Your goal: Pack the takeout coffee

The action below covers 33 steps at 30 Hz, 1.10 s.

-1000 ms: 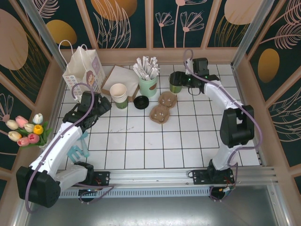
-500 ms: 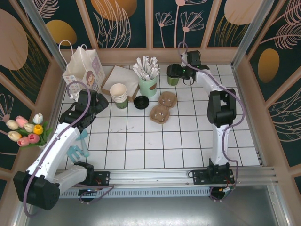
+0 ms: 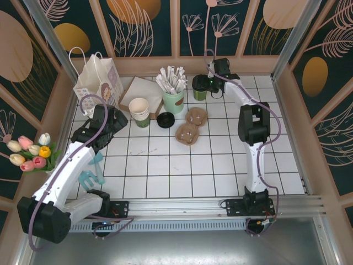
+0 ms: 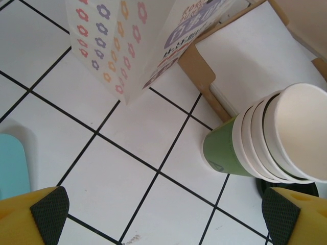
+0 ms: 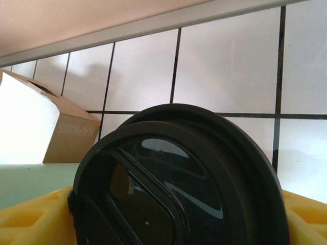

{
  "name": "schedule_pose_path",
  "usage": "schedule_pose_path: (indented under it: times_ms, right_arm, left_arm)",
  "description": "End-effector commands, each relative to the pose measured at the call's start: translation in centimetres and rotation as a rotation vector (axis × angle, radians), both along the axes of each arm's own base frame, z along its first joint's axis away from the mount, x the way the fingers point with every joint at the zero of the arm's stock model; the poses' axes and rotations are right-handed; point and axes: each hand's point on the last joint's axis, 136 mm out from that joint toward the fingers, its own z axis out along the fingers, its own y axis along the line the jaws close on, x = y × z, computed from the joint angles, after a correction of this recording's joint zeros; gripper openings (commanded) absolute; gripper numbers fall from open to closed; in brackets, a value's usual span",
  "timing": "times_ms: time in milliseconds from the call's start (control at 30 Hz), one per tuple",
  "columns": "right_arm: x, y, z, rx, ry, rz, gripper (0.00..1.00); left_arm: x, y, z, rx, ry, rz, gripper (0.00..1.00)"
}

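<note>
The right fingers [image 5: 30, 214] are clamped on either side of the takeout coffee [image 3: 199, 88]. Since a second ago it has shifted left along the back wall [image 3: 165, 63], nearer the cup of sticks [image 3: 173, 99]. The left fingers [image 4: 48, 209] stand wide apart over bare bench [image 3: 182, 171] tiles, with the paper bag [image 3: 99, 83] and cup stack [image 4: 286, 138] just ahead.

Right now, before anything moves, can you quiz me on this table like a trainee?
1. True or false: the left tool holds a cream cup.
2. What does the right tool grip? A the takeout coffee, B the paper bag, C the tulips.
3. What stands in the pale green cup?
Key: 1 false, its jaws stand open and empty. 2 A. 3 white paper-wrapped sticks.
</note>
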Motion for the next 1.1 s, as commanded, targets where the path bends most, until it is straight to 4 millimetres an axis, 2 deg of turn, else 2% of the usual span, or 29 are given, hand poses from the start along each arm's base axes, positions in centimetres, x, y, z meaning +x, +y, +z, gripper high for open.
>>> schedule_pose_path:
  times_ms: [0,167,233,500,600,700,867,967,1067]
  right_arm:
    - [0.2,0.0,-0.8,0.0,0.04,-0.02,0.78]
    - [0.3,-0.1,-0.8,-0.008,0.049,-0.024,0.87]
    - [0.4,-0.2,-0.3,-0.016,0.041,-0.028,0.9]
    - [0.8,-0.6,2.7,-0.035,-0.021,-0.041,0.97]
    - [0.7,-0.8,4.2,-0.038,-0.047,-0.046,0.99]
    - [0.1,-1.0,7.4,-0.041,-0.105,-0.057,0.99]
    - [-2.7,-1.5,13.2,-0.066,-0.262,-0.104,0.99]
    - [-5.1,-1.7,14.9,-0.076,-0.32,-0.116,0.99]
    - [-7.5,-2.0,15.8,-0.089,-0.354,-0.127,0.99]
  left_arm:
    - [0.4,-0.5,0.1,-0.008,0.003,-0.017,0.98]
    - [0.4,-0.3,-0.2,0.006,0.017,-0.009,0.98]
    - [0.9,-0.3,1.3,-0.003,-0.018,-0.004,0.98]
    - [1.1,0.3,3.9,0.008,-0.088,0.017,0.98]
    - [1.4,0.4,5.5,0.003,-0.119,0.025,0.98]
    - [2.1,0.9,8.5,0.002,-0.182,0.058,0.98]
    - [4.2,2.3,15.0,0.013,-0.313,0.173,0.98]
    - [5.4,3.1,17.1,-0.008,-0.341,0.277,0.98]
    - [6.5,3.8,18.4,-0.033,-0.352,0.367,0.99]
